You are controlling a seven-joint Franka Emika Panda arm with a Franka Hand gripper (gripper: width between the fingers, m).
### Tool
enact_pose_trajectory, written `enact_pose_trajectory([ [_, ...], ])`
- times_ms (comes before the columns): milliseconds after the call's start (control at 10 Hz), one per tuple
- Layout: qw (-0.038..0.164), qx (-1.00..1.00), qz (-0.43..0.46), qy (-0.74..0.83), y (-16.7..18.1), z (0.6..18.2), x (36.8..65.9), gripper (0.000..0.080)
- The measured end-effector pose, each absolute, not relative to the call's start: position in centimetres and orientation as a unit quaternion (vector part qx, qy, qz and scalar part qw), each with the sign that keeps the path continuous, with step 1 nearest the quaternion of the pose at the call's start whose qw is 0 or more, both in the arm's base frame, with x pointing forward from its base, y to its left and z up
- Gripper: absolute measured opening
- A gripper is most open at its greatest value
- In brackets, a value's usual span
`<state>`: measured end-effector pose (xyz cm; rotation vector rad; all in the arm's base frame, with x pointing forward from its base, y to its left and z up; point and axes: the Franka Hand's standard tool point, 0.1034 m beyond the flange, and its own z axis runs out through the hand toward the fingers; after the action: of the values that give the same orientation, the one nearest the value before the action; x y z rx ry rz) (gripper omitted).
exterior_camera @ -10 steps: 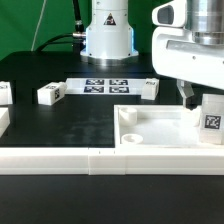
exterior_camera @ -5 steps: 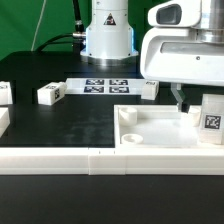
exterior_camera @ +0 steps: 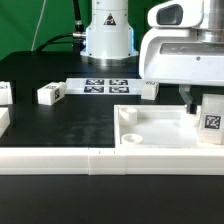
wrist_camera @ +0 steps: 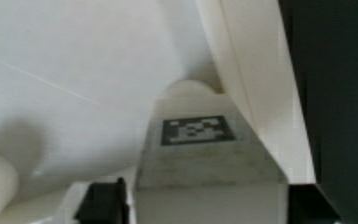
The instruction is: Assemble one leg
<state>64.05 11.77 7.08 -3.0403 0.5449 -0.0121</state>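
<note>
The leg, a white block with a black-and-white tag, stands upright at the corner of the large white tray-like top on the exterior view's right. My gripper is down over it. One dark finger shows beside the leg's upper part. In the wrist view the leg lies between my two black fingers with its tag facing the camera. The gripper is closing on the leg. The white top fills the view behind the leg.
More white legs lie on the black table. The marker board lies before the robot base. A long white rail runs along the front edge.
The hand swung slightly toward the exterior view's left, then back right. The leg stays in the same place on the top.
</note>
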Motion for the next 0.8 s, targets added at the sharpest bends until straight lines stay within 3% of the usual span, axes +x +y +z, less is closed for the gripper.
enact_pose_trajectory([
  [300, 0.028, -0.974, -0.003, 0.223, 11.72, 7.09, 64.07, 0.029],
  [800, 0.034, -0.873, 0.009, 0.487, 11.39, 7.0, 63.97, 0.029],
])
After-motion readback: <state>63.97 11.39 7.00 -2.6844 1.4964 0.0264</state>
